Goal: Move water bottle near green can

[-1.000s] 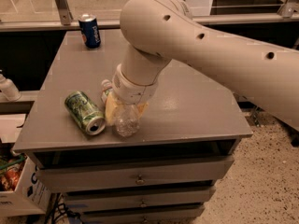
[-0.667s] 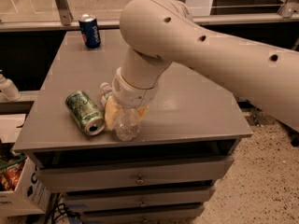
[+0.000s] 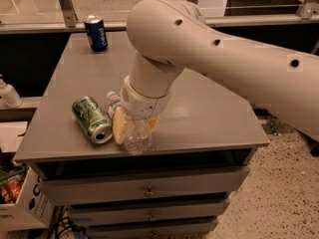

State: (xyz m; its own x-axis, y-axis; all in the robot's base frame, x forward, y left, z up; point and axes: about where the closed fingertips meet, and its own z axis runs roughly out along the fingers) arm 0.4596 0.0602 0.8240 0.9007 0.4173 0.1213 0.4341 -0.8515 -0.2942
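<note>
The water bottle lies on its side near the front edge of the grey table, its white cap pointing to the back left. The green can lies on its side just left of it, silver top toward the front, a narrow gap between them. My gripper reaches down from the big beige arm and sits right over the bottle's middle, with a pale yellow finger showing on the bottle's left side. The arm hides most of the bottle's body.
A blue Pepsi can stands upright at the table's back left. A white bottle stands off the table's left edge. Drawers lie below the front edge, and a box of items sits on the floor at lower left.
</note>
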